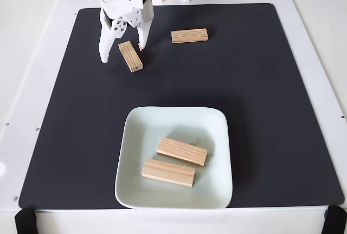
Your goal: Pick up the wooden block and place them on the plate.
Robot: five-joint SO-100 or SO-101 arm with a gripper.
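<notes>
White robot gripper [122, 54] poised with spread fingers over a wooden block on a black mat [260, 82].

Seen from a fixed view above a white table [32, 39]. Jaws parted and holding nothing, one fingertip on either side of the upper end of a slanted block [130, 56] lying on the mat near the top left. Second block [190, 35] flat on the mat just to the right, apart from the gripper. Pale mint plate [217, 190] low in the middle, well apart from the gripper, carrying two blocks side by side: upper block [182, 151] and lower block [168, 172].
</notes>
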